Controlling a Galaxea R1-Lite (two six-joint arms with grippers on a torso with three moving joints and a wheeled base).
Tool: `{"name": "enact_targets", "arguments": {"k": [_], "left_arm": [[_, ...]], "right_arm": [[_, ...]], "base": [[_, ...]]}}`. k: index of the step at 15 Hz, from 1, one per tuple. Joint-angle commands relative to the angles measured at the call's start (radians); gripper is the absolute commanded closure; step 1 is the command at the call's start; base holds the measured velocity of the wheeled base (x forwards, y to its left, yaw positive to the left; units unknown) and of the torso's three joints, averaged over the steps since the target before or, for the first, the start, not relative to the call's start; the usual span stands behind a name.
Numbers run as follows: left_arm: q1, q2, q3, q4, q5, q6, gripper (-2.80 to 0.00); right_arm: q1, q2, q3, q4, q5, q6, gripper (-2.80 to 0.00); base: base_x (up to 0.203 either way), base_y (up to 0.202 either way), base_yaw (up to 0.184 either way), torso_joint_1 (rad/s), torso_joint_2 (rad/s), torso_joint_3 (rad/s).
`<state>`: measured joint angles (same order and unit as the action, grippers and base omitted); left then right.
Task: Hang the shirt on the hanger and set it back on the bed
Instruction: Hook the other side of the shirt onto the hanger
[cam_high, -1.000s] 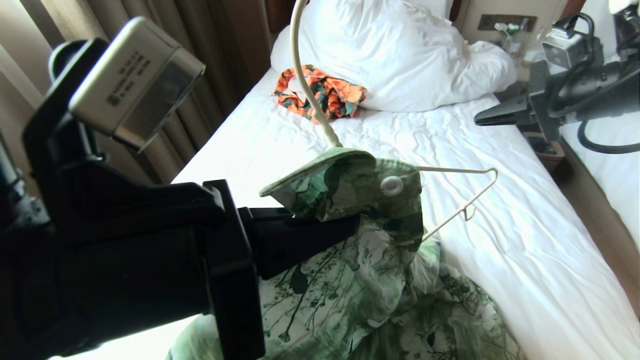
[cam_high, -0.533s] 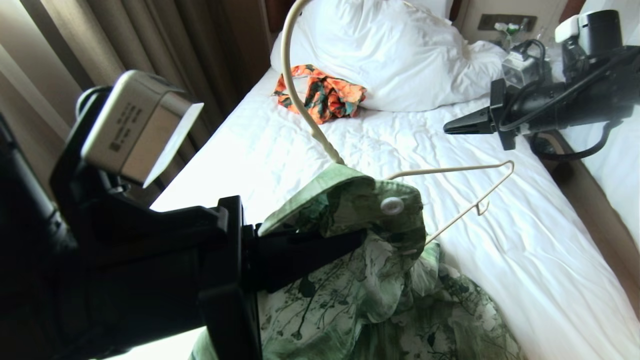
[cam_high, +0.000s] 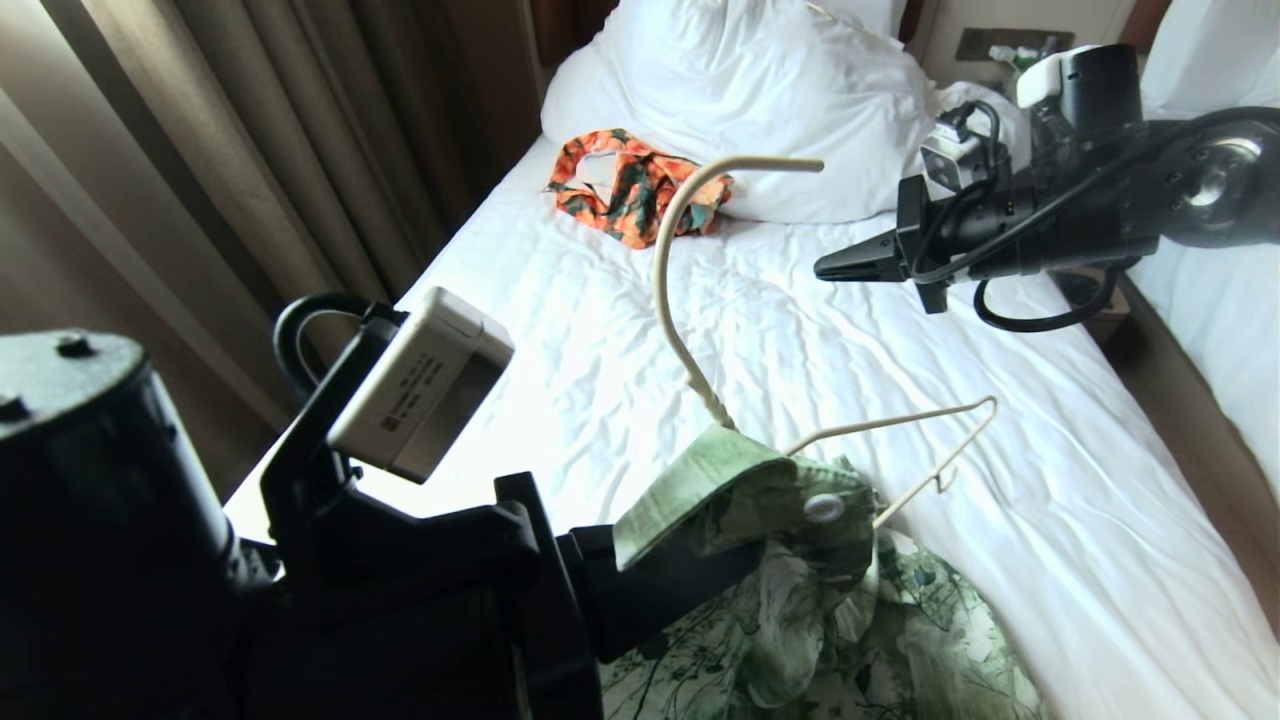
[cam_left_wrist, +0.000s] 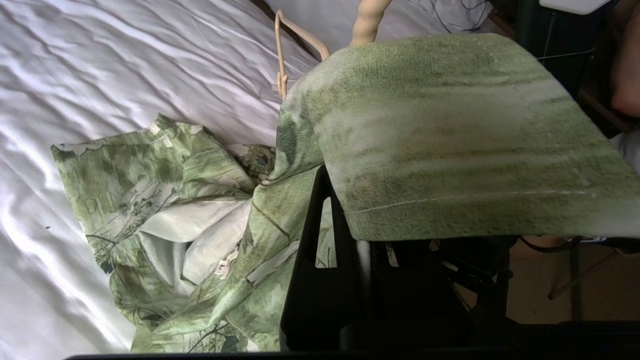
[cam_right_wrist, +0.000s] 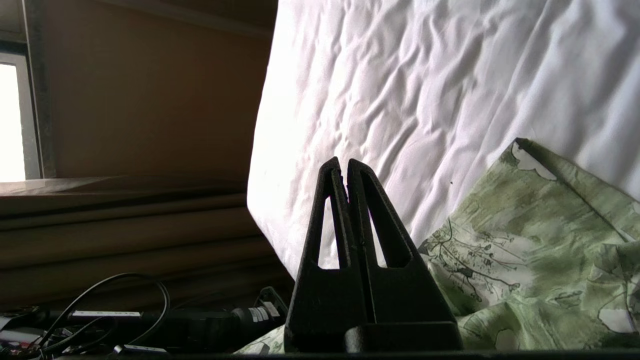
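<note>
My left gripper (cam_high: 745, 560) is low at the front of the bed (cam_high: 800, 330), shut on the collar of the light-green leaf-print shirt (cam_high: 850, 640). Its fingertips are hidden under the collar (cam_left_wrist: 450, 130). The cream hanger (cam_high: 665, 290) comes out of the collar beside the grip, hook curving up. One hanger shoulder (cam_high: 985, 405) sticks out bare to the right. The rest of the shirt lies crumpled on the sheet (cam_left_wrist: 165, 220). My right gripper (cam_high: 822, 270) hovers over the middle of the bed, shut and empty. Seen from its wrist, that gripper (cam_right_wrist: 344, 162) points across the sheet with the shirt (cam_right_wrist: 530, 250) beside it.
An orange-and-green patterned garment (cam_high: 640, 185) lies by the big white pillow (cam_high: 760, 100). Brown curtains (cam_high: 250, 150) run along the bed's left side. A second white bed (cam_high: 1230, 350) stands to the right across a narrow gap. A person's arm (cam_left_wrist: 627, 75) shows past the collar.
My left gripper has sunk toward the bed with the shirt and hanger, and the hook has tipped over to the right. My right gripper has moved left, out over the bed.
</note>
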<state>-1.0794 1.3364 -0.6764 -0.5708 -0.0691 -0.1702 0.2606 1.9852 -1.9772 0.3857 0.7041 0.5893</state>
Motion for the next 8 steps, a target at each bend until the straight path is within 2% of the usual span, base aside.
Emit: {"name": "enact_targets", "arguments": {"k": [1, 2, 4, 6, 8], "left_arm": [[-0.003, 0.007, 0.019, -0.002, 0.019, 0.000, 0.00], [-0.017, 0.013, 0.028, -0.003, 0.016, 0.000, 0.00], [-0.040, 0.049, 0.053, -0.010, 0.020, -0.007, 0.00], [-0.049, 0.068, 0.073, -0.015, 0.020, -0.016, 0.00], [-0.090, 0.068, 0.087, -0.015, 0.021, -0.056, 0.00]], "right_arm": [[0.002, -0.024, 0.009, 0.084, -0.021, -0.027, 0.00], [0.005, -0.008, 0.010, 0.122, -0.064, -0.080, 0.00], [0.035, 0.016, 0.011, 0.160, -0.162, -0.095, 0.00], [0.064, 0.026, 0.012, 0.164, -0.192, -0.098, 0.00], [0.100, 0.040, 0.011, 0.162, -0.193, -0.111, 0.00]], "base": [[0.000, 0.000, 0.000, 0.000, 0.00, 0.000], [0.000, 0.000, 0.000, 0.000, 0.00, 0.000], [0.000, 0.000, 0.000, 0.000, 0.00, 0.000], [0.000, 0.000, 0.000, 0.000, 0.00, 0.000], [0.000, 0.000, 0.000, 0.000, 0.00, 0.000]]}}
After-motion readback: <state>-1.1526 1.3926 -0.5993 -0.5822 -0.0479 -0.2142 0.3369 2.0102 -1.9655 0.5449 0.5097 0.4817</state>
